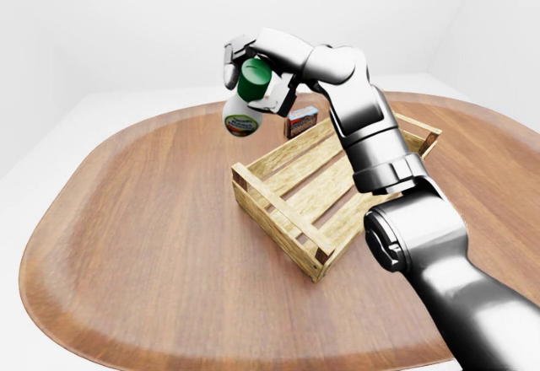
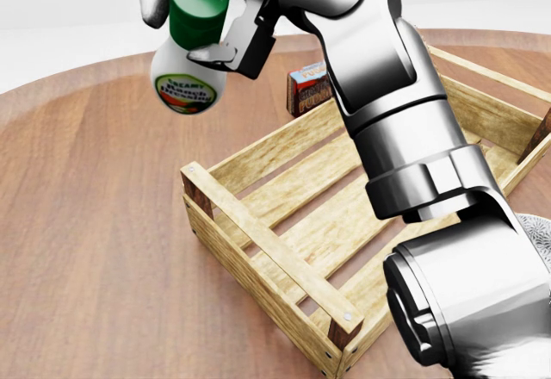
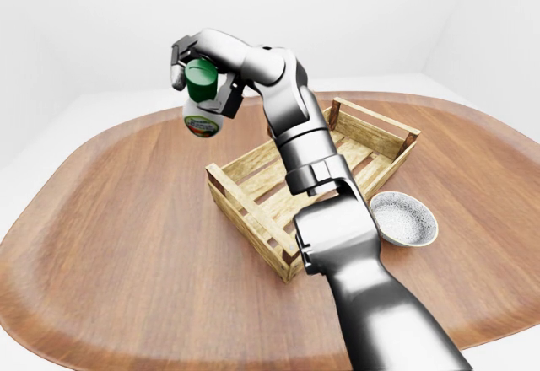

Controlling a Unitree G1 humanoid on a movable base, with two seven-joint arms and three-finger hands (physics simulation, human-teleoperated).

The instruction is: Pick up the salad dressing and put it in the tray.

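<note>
Green-capped salad dressing [image 2: 191,50] (label reads "Creamy Ranch Dressing") is clamped in the right hand [image 2: 209,19], held high above the table [image 1: 152,219], left of the wooden tray [image 2: 284,224]. Pudding box [image 2: 307,86] partly hidden by arm; left hand unseen.

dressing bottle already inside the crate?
No, the ranch dressing bottle hangs in the right hand, left of and above the wooden crate.
</note>
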